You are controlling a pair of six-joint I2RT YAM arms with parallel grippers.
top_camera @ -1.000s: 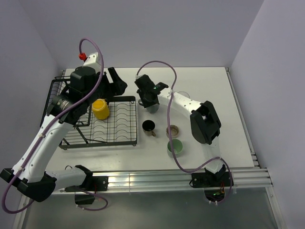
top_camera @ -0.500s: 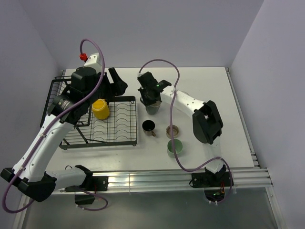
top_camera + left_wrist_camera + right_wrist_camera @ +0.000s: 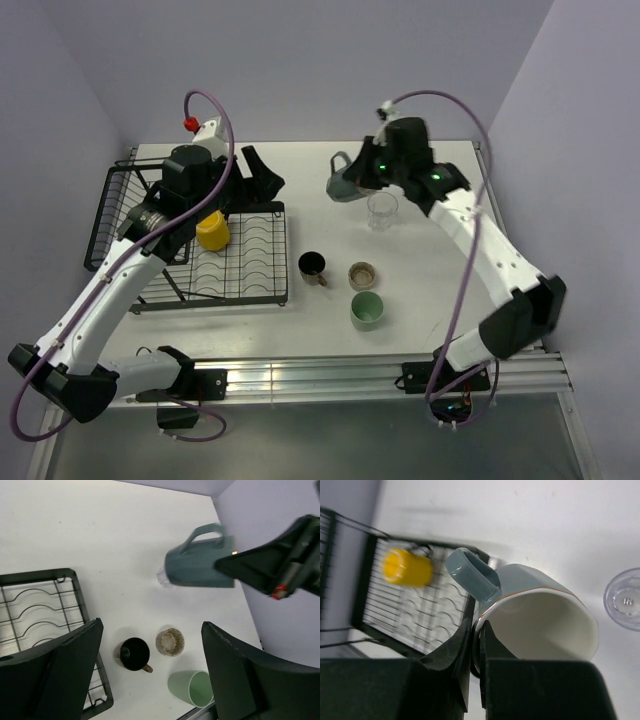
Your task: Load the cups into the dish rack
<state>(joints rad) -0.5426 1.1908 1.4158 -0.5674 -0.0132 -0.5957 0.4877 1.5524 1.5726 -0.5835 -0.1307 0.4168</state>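
The right gripper [image 3: 476,632] is clamped on the rim of the grey mug [image 3: 345,186], which hangs tilted in the air near the clear glass [image 3: 381,210]. The left gripper [image 3: 150,629] is spread wide and holds nothing, by the dish rack [image 3: 255,250]. The yellow mug [image 3: 211,230] sits on the rack. The black mug [image 3: 312,265], beige-brown cup [image 3: 362,274] and pale green tumbler [image 3: 367,309] sit on the table [image 3: 440,290].

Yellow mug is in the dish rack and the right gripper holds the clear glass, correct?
No: the right gripper holds the grey mug, per the right wrist view; the clear glass stands free. The yellow mug is in the dish rack.
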